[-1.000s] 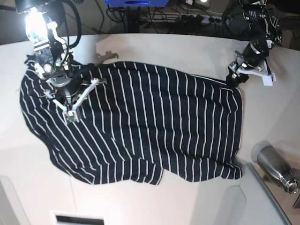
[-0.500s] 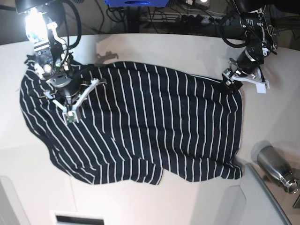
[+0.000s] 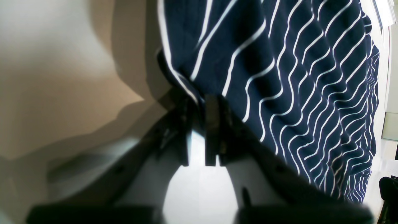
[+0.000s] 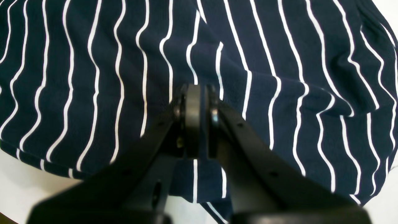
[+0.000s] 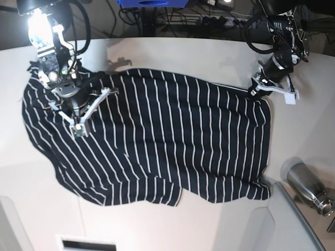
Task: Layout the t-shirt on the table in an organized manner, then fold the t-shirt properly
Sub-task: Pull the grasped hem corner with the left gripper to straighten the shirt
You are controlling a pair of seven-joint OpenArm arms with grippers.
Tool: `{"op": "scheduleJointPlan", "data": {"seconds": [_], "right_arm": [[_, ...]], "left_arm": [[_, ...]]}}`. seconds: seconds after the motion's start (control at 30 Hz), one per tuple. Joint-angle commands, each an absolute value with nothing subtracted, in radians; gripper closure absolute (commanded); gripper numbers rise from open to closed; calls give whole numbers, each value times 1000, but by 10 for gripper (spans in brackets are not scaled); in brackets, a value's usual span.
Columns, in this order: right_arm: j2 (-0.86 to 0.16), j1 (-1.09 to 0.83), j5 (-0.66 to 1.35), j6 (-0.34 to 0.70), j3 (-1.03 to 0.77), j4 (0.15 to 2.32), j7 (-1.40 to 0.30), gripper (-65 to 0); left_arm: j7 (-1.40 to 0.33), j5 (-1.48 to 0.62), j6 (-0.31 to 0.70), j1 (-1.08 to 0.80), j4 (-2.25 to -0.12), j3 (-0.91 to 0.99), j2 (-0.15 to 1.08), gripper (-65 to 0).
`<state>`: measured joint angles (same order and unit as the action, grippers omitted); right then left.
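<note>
Between both pincers the t-shirt (image 5: 157, 136) lies spread.

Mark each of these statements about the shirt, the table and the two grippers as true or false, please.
1. The t-shirt lies spread on the table. True.
2. The t-shirt is plain red. False: it is dark navy with thin white stripes.
3. The right gripper is shut on the t-shirt fabric. True.
4. The left gripper is at the middle of the t-shirt. False: it is at the shirt's edge.
5. A metal bottle stands upright on the t-shirt. False: it lies beside it, on the table.
</note>
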<state>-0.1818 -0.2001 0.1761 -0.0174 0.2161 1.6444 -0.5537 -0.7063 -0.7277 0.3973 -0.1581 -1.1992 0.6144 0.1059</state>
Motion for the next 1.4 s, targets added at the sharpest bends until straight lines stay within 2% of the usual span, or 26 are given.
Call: {"op": "scheduleJointPlan", "data": {"seconds": [0.0,0.23,0.3,0.47,0.6,0.73,1.03,1.27,1.37], "right_arm": [[-188,-189,173,-19,214,1659,-533,-38],[-188,-189,173,-19,213,1659,-533,-38],[-188,-188,173,-19,213,1659,-533,-38],[-188,-180,173,-19,213,1659,-533,-38],[-188,-171,173,-19,213,1647,-533,-38],[-186,-148,173,-19,213,1598,-533,-38],[-182,-137,174,-19,213,1589,-533,-38],[-180,-137,174,-19,213,1584,-533,-38],[-180,-137,174,-19,213,1584,-539,-38]], "left_arm": [[-694,-720,409,-150,-1213,616,117,-56],[-694,-616,409,-133,-1196,619,108,-46],[-694,-615,409,-130,-1181,619,113,0],[-700,-608,409,-133,-1234,613,125,0],[-727,-608,407,-173,-1382,552,202,0],[-869,-610,374,-179,-1483,545,274,0],[-1090,-610,375,-160,-1563,479,429,0],[-1107,-610,377,-157,-1517,271,573,0],[-1109,-616,378,-157,-1531,243,625,0]]}}
